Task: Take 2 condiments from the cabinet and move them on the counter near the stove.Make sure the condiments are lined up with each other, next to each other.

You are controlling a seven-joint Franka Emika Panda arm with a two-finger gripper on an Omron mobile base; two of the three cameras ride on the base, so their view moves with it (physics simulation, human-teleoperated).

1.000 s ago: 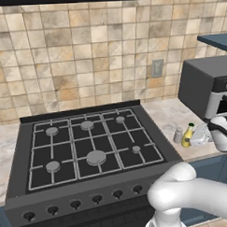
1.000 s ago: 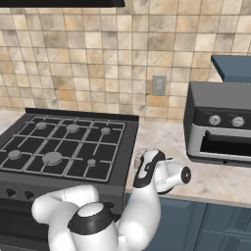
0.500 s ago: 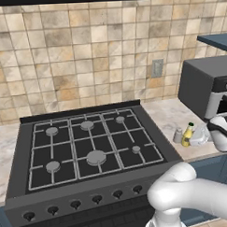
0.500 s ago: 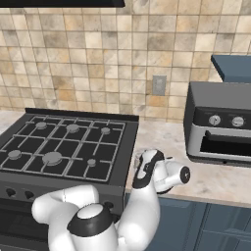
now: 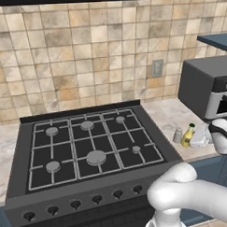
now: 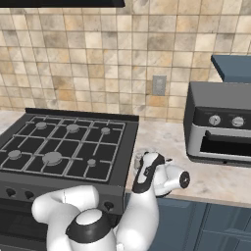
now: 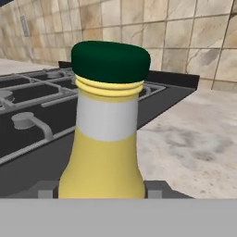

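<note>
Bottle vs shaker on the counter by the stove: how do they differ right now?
The bottle is yellow with a dark green cap; the shaker is grey-white. The bottle stands taller than the shaker. The bottle sits between the fingers of the gripper, seen close up in the hand view; the shaker stands free, on the stove side of the bottle. Both are upright, side by side on the counter.

Bottle [image 5: 188, 135] upright on counter [image 5: 164, 114], just right of shaker [image 5: 177, 135], both right of stove [image 5: 86, 147].
</note>
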